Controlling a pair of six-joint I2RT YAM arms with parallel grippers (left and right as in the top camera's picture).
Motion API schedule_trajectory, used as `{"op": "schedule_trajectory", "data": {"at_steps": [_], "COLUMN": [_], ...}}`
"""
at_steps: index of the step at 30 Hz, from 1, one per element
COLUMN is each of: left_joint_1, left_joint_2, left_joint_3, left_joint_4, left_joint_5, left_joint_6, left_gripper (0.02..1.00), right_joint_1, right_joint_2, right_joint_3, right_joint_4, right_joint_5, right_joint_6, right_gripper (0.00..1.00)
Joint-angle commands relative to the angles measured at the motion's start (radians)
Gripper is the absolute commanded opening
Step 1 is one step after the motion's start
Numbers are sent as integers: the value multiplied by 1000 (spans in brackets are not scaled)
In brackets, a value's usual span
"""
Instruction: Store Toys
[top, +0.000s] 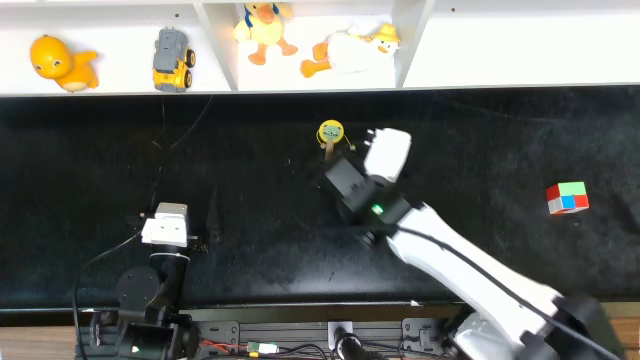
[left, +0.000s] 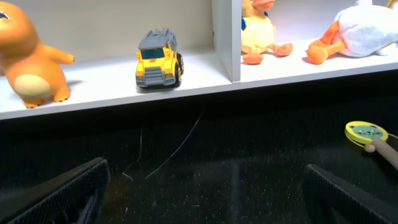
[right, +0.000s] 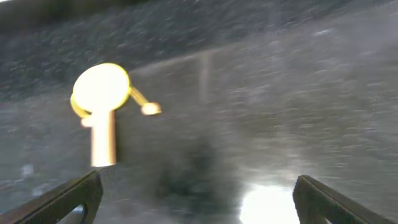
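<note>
Black-fingered right hand (right: 198, 196) spread wide, empty, near yellow rattle (right: 101, 93), left hand (left: 205, 186) spread, empty

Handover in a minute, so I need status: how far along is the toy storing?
Done: orange toy, yellow truck, yellow duck and white plush sit on the shelf. In hand: the right tool, open and empty, hovers near the rattle on the table. Remaining: rattle and colour cube, both on the table; the left tool is open, empty.
</note>
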Motion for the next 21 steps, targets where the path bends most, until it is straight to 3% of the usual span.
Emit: {"op": "schedule_trajectory", "data": {"at_steps": [1,10,21], "left_joint_1": [3,3,3], "left_joint_2": [-10,-10,-10], "left_joint_3": [-6,-6,-6], "left_joint_4": [4,4,4], "left_joint_5": [9,9,9], "left_joint_6": [18,18,18], "left_gripper": [998,998,998], "right_joint_1": [5,6,5], "right_joint_2": [112,309,419], "right_joint_3": [106,199,283], "right_joint_4": [-16,-14,26], "right_joint_5": [-180,-291,-235], "right_joint_6": [23,23,23], "right_gripper": [996,996,996]}}
